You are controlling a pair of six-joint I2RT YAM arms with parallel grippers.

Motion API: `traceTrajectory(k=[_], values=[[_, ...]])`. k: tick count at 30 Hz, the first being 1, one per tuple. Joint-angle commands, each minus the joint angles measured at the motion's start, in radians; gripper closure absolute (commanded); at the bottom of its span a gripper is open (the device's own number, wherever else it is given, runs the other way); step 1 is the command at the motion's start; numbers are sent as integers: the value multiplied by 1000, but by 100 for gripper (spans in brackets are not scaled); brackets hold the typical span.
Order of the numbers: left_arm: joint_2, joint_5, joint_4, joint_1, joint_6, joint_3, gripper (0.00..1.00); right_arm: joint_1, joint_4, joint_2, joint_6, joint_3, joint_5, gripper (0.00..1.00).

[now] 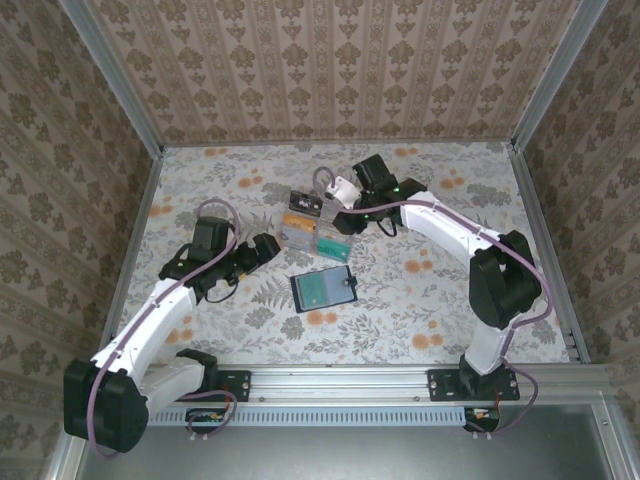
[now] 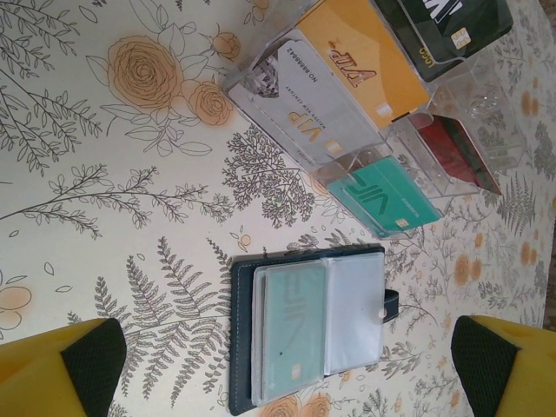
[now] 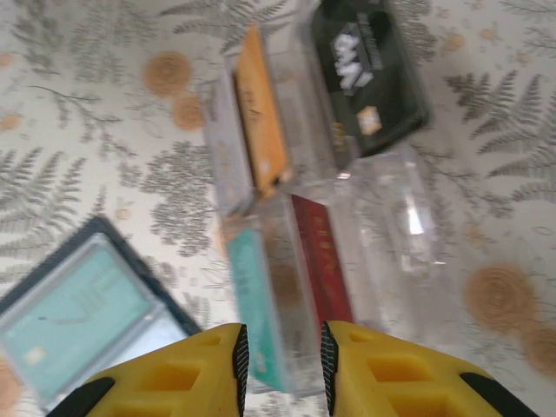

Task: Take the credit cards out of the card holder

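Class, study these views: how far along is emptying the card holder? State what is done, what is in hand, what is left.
Done: several cards lie in the clear tray. In hand: the right gripper hangs over the tray, jaws slightly apart; the left gripper is open to the left of the holder. Left: a teal card sits in the holder's sleeve.

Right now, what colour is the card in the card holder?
Pale teal card; best in the left wrist view.

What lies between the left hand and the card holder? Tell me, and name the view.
The stretch is bare: in the top view, just floral tablecloth separates the open left hand from the card holder.
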Motion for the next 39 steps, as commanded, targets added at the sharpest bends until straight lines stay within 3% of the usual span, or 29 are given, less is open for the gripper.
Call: traceTrajectory(k=[1,14,34,39], values=[[-19,13,7,10,13,-8,0,49,-11,-16,103,-35,6,67],[-28,13,3,13,16,-16,0,84,-81,160,240,82,162,68],[-27,18,-4,19,18,-16,0,63,-45,146,352,124,422,62],[-32,19,-2,19,14,-22,0,63,-40,88,367,88,306,62]])
